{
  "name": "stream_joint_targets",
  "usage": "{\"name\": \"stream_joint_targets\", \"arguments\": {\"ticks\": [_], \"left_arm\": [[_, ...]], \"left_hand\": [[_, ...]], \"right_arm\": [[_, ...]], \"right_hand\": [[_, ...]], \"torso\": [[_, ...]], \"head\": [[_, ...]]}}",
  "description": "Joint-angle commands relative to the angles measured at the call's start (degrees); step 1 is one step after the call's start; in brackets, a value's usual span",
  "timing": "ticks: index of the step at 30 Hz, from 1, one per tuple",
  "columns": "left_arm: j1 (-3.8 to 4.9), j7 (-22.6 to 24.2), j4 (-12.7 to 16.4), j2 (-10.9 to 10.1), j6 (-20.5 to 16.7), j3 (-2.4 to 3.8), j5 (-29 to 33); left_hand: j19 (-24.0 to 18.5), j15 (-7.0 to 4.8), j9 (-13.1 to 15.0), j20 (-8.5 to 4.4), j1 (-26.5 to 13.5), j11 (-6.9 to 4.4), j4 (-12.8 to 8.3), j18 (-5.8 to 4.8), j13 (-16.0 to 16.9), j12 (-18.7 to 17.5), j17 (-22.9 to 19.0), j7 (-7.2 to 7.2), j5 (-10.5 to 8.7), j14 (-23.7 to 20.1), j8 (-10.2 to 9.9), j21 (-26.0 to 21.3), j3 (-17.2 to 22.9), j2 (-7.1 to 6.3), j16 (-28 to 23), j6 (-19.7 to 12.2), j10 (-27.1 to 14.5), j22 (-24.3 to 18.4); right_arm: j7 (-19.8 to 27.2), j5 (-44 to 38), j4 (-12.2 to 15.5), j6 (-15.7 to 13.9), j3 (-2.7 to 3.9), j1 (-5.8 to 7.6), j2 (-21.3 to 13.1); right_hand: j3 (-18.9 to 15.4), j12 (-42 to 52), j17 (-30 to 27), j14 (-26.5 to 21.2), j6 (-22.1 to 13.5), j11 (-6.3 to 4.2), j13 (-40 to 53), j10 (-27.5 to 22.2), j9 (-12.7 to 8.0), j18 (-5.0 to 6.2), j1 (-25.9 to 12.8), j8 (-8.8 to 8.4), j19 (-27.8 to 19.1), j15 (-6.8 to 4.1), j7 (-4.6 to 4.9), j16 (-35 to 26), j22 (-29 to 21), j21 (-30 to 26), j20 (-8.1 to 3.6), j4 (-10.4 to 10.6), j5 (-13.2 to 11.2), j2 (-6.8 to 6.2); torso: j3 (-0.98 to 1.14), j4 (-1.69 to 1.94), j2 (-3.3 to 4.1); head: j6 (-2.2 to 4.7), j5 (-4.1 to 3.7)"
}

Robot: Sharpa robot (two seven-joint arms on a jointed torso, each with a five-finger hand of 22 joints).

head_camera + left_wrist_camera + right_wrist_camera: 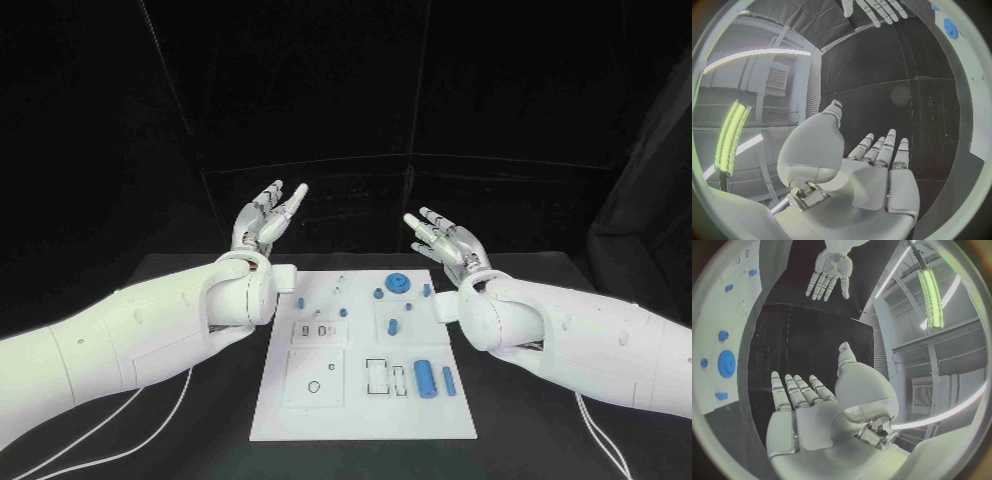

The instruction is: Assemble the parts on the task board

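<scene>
The white rectangular task board [364, 400] lies in the middle of the black table [534, 430]. A large blue round disc part [397, 281] sits near its far edge, and a blue cylindrical part [426, 377] lies toward its near right. The left hand [270, 214] hangs beyond the board's far left corner, the right hand [446, 238] beyond its far right corner, well apart.

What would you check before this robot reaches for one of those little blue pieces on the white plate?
1. Left hand free: ok, fingers apart, holding nothing, raised beyond the far left corner of the board.
2. Right hand free: ok, fingers spread, nothing in it.
3. White rectangular task board lying flat between the arms: ok.
4. Parts within sight: ok, the large round blue disc sits near the far edge, the blue cylinder lies near the right edge.
5. Path down to the board: ok, nothing lies between hands and board.
6. Which small parts already stand in their holes: cannot tell, too small.
</scene>
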Motion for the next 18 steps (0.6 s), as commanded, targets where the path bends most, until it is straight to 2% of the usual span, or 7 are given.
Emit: {"name": "stream_joint_targets", "arguments": {"ticks": [1, 4, 10, 11, 14, 15, 18], "left_arm": [[0.21, 3.5, -0.5, 0.2, 4.2, 0.07, 1.4], [0.21, 3.5, -0.5, 0.2, 4.2, 0.07, 1.4], [0.21, 3.5, -0.5, 0.2, 4.2, 0.07, 1.4], [0.16, 3.7, -0.7, -1.5, 8.2, -0.01, 2.3], [0.15, 3.9, -0.6, -1.6, 9.3, -0.04, 2.4], [0.15, 4.0, -0.5, -1.7, 9.6, -0.05, 2.4], [0.14, 3.9, 0.0, -2.1, 10.9, -0.07, 2.2]], "left_hand": [[0.2, 0.53, 0.2, 0.93, 2.8, 0.96, 0.8, 1.14, 0.2, 0.3, 0.2, 4.84, 0.44, 1.1, 0.3, 0.4, 0.3, 0.11, 0.6, 0.8, 0.3, 0.1], [0.2, 0.72, 0.2, 0.97, 2.9, 1.14, 0.7, 1.03, 0.2, 0.4, 0.3, 5.01, 0.43, 1.5, 0.3, 0.4, 0.4, 0.27, 0.8, 1.0, 0.5, 0.1], [1.0, 1.78, 0.4, 1.09, 3.8, 2.57, 0.2, 0.16, 0.7, 1.2, 1.0, 6.35, 0.44, 5.4, 0.7, 0.8, 0.7, 0.95, 2.6, 2.7, 4.7, 0.4], [2.4, 2.12, 0.5, 1.10, 4.2, 3.06, -0.1, -0.15, 1.1, 1.8, 1.6, 6.72, 0.44, 8.7, 0.9, 1.4, 0.8, 1.10, 3.9, 3.7, 7.4, 0.7], [18.0, 3.13, 1.1, 0.88, 7.2, 4.41, -2.5, -1.05, 2.3, 4.9, 3.6, 6.01, 0.35, 22.6, 1.9, 8.3, 1.0, 0.91, 9.4, 8.7, 17.9, 4.5], [26.2, 2.47, 1.6, 1.22, 8.3, 4.80, -3.5, -0.51, 3.1, 7.2, 4.0, 5.75, 0.40, 26.3, 2.9, 12.0, 0.9, 0.96, 10.9, 13.1, 25.0, 6.3], [34.2, 0.06, 2.8, 0.79, 10.2, 3.03, -5.9, 1.35, 3.8, 10.7, 4.5, 6.13, 0.52, 33.4, 5.6, 15.4, 0.5, 1.26, 13.2, 24.0, 36.6, 7.4]], "right_arm": [[-3.4, -5.7, -1.5, 11.5, -0.17, 0.54, 0.7], [-4.2, -6.9, -2.7, 14.2, -0.32, 0.87, 1.2], [-4.9, -7.9, -3.6, 16.4, -0.45, 1.15, 1.6], [-1.7, -18.8, -6.2, 7.3, -0.38, 1.50, 0.0], [-2.1, -23.5, -6.2, 7.4, -0.36, 2.09, -0.7], [-2.3, -24.7, -6.2, 7.4, -0.36, 2.42, -0.9], [-3.2, -28.6, -6.4, 7.7, -0.35, 3.35, -1.2]], "right_hand": [[0.4, 3.6, 1.5, 18.7, 13.7, 1.34, 1.6, 19.2, 1.4, 3.28, 9.3, 2.71, 13.5, 0.96, 8.99, 4.0, 2.1, 4.1, 0.52, -4.3, 1.0, 0.50], [1.5, 6.0, 1.9, 28.7, 20.8, 0.47, 2.2, 30.4, 2.0, 4.54, 12.1, 4.03, 20.4, -0.20, 8.65, 5.9, 3.0, 6.5, 0.44, -6.6, 1.2, 0.51], [3.8, 7.5, 2.4, 40.2, 34.0, -2.03, 2.2, 39.0, 2.7, 6.95, 16.6, 6.01, 28.5, -3.22, 6.51, 8.3, 4.0, 10.4, -0.30, -11.2, -0.3, 0.93], [5.0, 8.0, 2.4, 42.7, 37.2, -2.62, 2.2, 41.3, 2.9, 7.07, 18.5, 6.55, 30.7, -4.12, 6.28, 8.9, 4.2, 11.3, -0.90, -12.9, -0.7, 1.60], [6.4, 6.9, 2.0, 47.5, 41.2, -3.78, 1.7, 45.8, 2.4, 7.00, 19.0, 6.15, 34.6, -5.73, 5.28, 8.6, 4.1, 12.6, -2.78, -16.4, -1.9, 2.50], [6.4, 6.4, 1.9, 48.4, 41.7, -4.01, 1.8, 46.5, 2.3, 6.98, 18.7, 5.78, 35.2, -5.95, 5.16, 8.2, 4.0, 12.6, -2.97, -17.2, -2.0, 2.44], [6.4, 5.2, 2.0, 50.4, 43.0, -4.51, 1.8, 48.1, 2.3, 7.06, 18.3, 5.10, 36.6, -6.43, 4.91, 7.5, 3.7, 12.9, -3.55, -17.8, -2.0, 2.12]], "torso": [[-0.01, 0.02, 0.02], [-0.01, 0.02, 0.02], [-0.01, 0.02, 0.02], [0.09, -0.13, 1.43], [0.27, 0.35, 1.74], [0.30, 0.48, 1.84], [0.38, 0.71, 2.46]], "head": [[0.00, 0.00], [0.00, 0.00], [0.00, 0.00], [0.08, -0.07], [0.21, -0.40], [0.20, -0.42], [0.64, -0.59]]}}
